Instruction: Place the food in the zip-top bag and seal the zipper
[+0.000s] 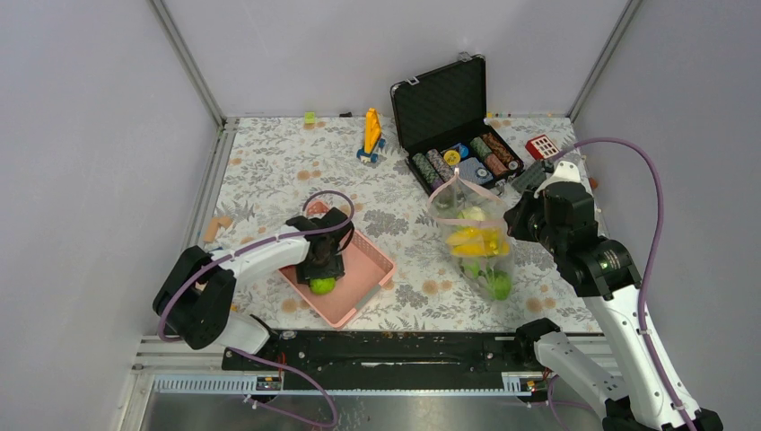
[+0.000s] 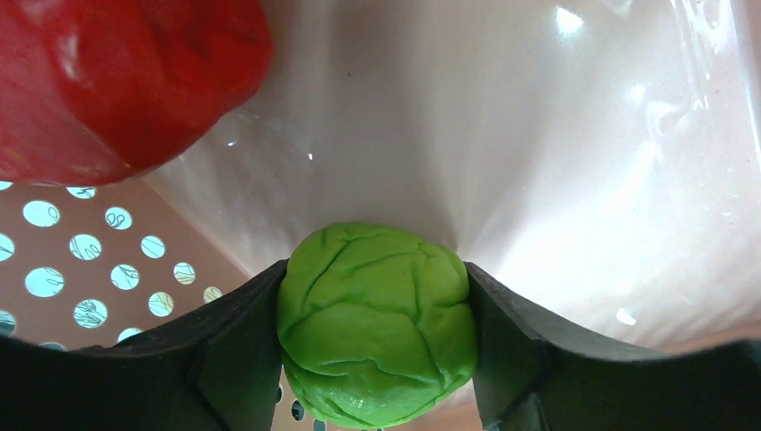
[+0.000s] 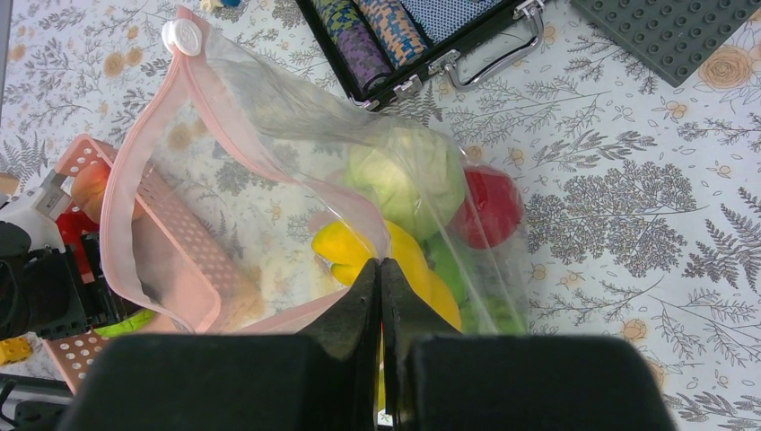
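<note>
My left gripper reaches down into the pink basket, its two fingers pressed against both sides of a green round fruit. A red bell pepper lies just beyond it in the basket. The zip-top bag stands to the right with its mouth open. A yellow banana bunch, a pale cabbage, a red apple and green fruit lie in it. My right gripper is shut on the bag's mouth edge, on the pinkish zipper strip. The white slider sits at the far end.
An open black case of poker chips stands behind the bag. A yellow toy is at the back and a red-and-white block at the far right. A grey studded plate lies near the case. The cell walls stand close on either side.
</note>
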